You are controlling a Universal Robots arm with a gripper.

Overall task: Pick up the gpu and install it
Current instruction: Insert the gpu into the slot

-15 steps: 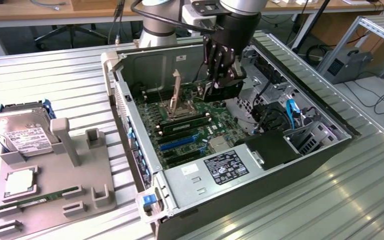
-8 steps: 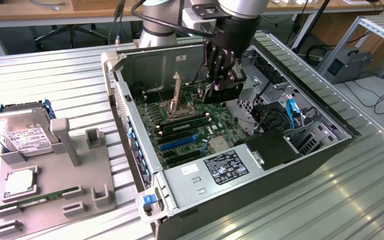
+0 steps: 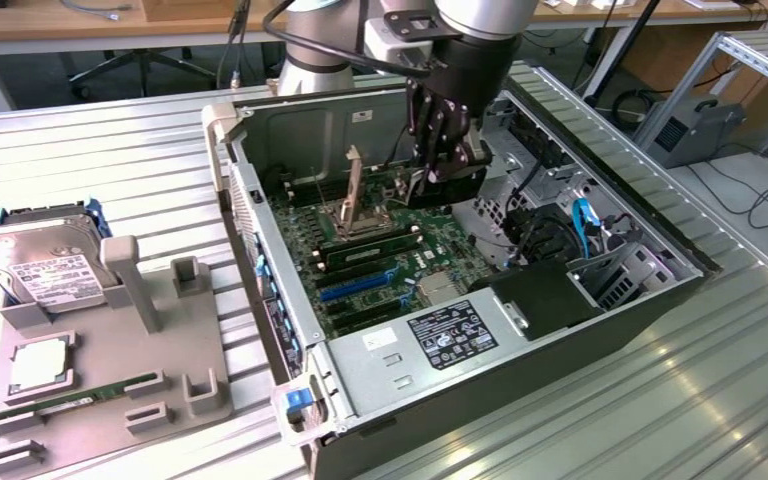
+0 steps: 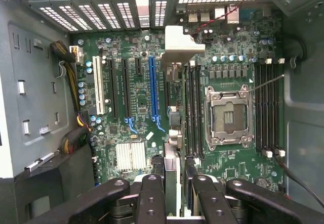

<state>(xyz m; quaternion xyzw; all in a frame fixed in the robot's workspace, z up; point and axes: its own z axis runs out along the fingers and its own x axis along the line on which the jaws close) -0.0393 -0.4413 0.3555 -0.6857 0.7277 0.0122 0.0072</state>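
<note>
Holder point(image 3: 91, 375) on the left carries a silver hard drive point(image 3: 37, 265). To its right lies the open computer case point(image 3: 518, 420). Over the far part of its green board point(image 3: 444, 232), the gripper point(image 3: 444, 172) hangs, jaws squeezing the gpu point(image 3: 462, 186), which stands on edge just above the board.

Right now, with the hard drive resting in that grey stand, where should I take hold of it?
Take the hard drive by its two long blue-framed sides, probably from above: its labelled face tilts upward and the frame gives flat edges.
</note>
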